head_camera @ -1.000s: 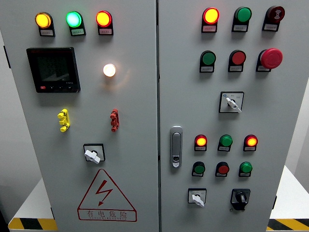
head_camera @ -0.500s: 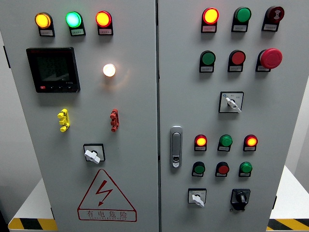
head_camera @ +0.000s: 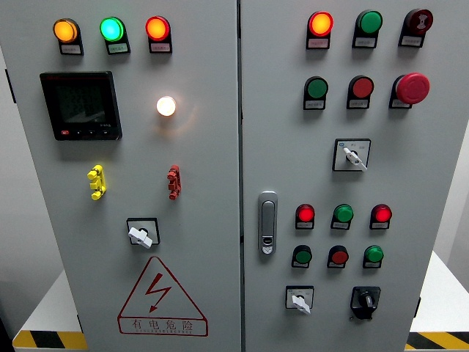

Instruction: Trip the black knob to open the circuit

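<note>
The black knob (head_camera: 364, 300) sits at the lower right of the grey cabinet's right door (head_camera: 425, 161), its pointer roughly upright with a slight tilt. To its left is a white-handled selector switch (head_camera: 299, 300). Above them a row of three lamps, red (head_camera: 305, 215), green (head_camera: 342, 214) and red (head_camera: 380, 214), looks dim. Neither of my hands shows anywhere in the head view.
The left door (head_camera: 205, 242) carries three lit lamps at the top, a dark meter (head_camera: 80, 105), a white lamp (head_camera: 166, 106), yellow and red clips, a white selector (head_camera: 141, 235) and a warning triangle. A door handle (head_camera: 267, 222) sits by the seam. A red mushroom button (head_camera: 412, 88) is at upper right.
The two red lamps in the row above the black knob glowed bright orange in the earlier frames and now look dim. Nothing else moved.
</note>
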You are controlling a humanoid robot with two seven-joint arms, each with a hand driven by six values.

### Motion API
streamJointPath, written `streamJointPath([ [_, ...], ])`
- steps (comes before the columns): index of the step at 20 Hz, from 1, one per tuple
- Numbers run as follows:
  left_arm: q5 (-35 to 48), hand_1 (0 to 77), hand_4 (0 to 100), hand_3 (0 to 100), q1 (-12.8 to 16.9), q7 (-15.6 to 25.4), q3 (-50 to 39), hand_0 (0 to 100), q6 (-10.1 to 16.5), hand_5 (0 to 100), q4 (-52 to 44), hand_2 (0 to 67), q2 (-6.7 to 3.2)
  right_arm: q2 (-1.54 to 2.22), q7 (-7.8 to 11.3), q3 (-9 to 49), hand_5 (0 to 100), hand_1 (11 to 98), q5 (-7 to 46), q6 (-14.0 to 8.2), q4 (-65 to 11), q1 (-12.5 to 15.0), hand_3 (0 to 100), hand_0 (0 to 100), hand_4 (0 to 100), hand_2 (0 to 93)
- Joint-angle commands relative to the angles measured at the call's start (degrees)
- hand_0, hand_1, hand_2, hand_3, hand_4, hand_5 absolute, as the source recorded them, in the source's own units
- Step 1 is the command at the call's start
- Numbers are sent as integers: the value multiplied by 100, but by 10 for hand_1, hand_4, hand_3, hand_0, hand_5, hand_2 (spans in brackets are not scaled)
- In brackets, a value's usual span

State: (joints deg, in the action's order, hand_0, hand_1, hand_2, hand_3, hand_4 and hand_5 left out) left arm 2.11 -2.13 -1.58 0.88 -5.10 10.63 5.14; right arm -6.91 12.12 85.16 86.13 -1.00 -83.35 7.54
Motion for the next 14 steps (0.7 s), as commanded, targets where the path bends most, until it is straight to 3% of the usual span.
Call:
streamJointPath([
  [1,0,0,99,261,1,0,0,0,0,86,0,194,4,-29,-17,-17,1000,527,0,-84,-32,-165,951,1000,1000,0],
  [8,0,0,99,261,2,0,0,0,0,86,0,194,4,-38,-157,-17,1000,563,-35,-93,-33,-525,967,1000,1000,0],
  [14,0,0,99,261,1,0,0,0,0,86,0,194,-4,-38,-412,-26,1000,726,-175,-154,-15,-921,920,1000,1000,0],
])
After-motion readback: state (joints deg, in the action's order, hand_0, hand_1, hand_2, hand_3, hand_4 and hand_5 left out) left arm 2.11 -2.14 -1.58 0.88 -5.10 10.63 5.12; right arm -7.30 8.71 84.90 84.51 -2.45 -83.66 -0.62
